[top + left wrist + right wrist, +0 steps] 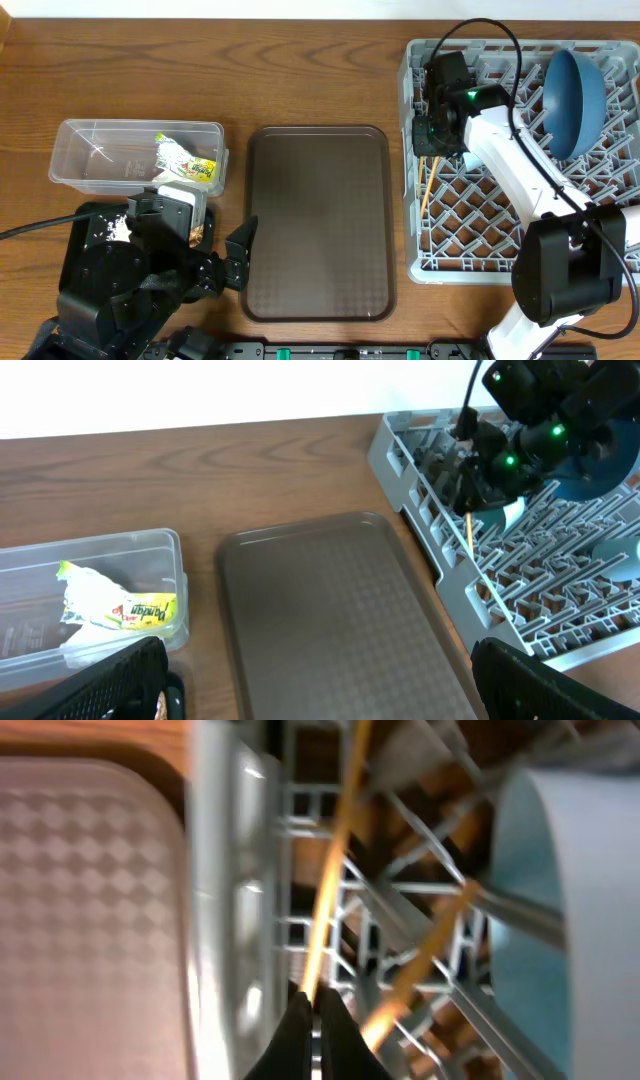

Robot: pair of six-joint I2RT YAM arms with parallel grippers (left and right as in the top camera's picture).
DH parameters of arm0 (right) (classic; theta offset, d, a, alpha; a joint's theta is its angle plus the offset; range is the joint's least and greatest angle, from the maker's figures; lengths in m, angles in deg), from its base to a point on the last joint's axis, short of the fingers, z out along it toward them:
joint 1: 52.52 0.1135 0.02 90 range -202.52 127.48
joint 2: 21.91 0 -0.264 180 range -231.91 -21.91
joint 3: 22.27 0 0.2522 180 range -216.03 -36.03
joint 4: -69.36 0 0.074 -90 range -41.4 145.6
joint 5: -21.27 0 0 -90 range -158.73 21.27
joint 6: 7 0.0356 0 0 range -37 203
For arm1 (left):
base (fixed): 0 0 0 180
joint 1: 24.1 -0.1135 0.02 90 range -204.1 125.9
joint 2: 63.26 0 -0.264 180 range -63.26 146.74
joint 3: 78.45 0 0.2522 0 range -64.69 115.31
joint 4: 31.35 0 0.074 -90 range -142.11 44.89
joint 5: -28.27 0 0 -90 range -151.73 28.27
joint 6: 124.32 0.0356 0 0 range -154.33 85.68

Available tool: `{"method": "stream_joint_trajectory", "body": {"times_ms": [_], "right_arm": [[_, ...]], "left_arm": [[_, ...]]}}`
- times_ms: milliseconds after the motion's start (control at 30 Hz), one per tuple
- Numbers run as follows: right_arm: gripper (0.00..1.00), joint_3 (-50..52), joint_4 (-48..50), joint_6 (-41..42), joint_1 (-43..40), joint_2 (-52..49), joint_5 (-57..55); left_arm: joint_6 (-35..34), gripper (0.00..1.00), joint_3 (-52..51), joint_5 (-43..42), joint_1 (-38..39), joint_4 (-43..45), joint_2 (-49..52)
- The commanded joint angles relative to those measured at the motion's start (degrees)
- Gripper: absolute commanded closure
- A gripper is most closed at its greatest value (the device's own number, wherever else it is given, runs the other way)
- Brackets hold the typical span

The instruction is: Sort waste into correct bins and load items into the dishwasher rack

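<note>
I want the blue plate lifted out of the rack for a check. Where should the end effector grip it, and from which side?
Likely take the blue plate by its upper rim, coming down from above. It stands tilted on edge among pegs of the grey rack, so the top rim is free while the lower one is hemmed in.

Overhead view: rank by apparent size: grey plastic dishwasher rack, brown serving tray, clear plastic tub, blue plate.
1. grey plastic dishwasher rack, partly cropped
2. brown serving tray
3. clear plastic tub
4. blue plate, on edge, so foreshortened
</note>
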Motion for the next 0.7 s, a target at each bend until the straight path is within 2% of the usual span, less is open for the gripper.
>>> {"method": "stream_joint_trajectory", "body": {"times_ms": [0, 33, 133, 233, 300, 367, 667], "right_arm": [[0.72, 0.1, -0.7, 2.1, 0.5, 0.8, -2.9], [0.62, 0.1, -0.9, 2.1, 0.4, 0.8, -2.9], [0.56, 0.1, -1.0, 2.0, 0.3, 0.8, -3.5], [0.6, 0.1, -0.8, 2.0, 0.3, 0.8, -4.3], [0.68, 0.1, -0.8, 2.1, 0.3, 0.8, -4.4], [0.72, 0.3, -1.0, 3.4, 0.3, 0.8, -5.4], [0.71, 1.1, -0.5, 5.4, 0.3, 0.4, -6.5]], "left_arm": [[0.3, 0.02, 0.7, 0.7, 0.1, -0.1, 0.0], [0.3, 0.02, 0.7, 0.7, 0.1, -0.1, 0.0], [0.3, 0.02, 0.7, 0.7, 0.1, -0.1, 0.0], [0.3, 0.02, 0.7, 0.7, 0.1, -0.1, 0.0], [0.3, 0.02, 0.7, 0.7, 0.1, -0.1, 0.0], [0.3, 0.02, 0.7, 0.7, 0.1, -0.1, 0.0], [0.3, 0.02, 0.7, 0.7, 0.1, -0.1, 0.0]]}}
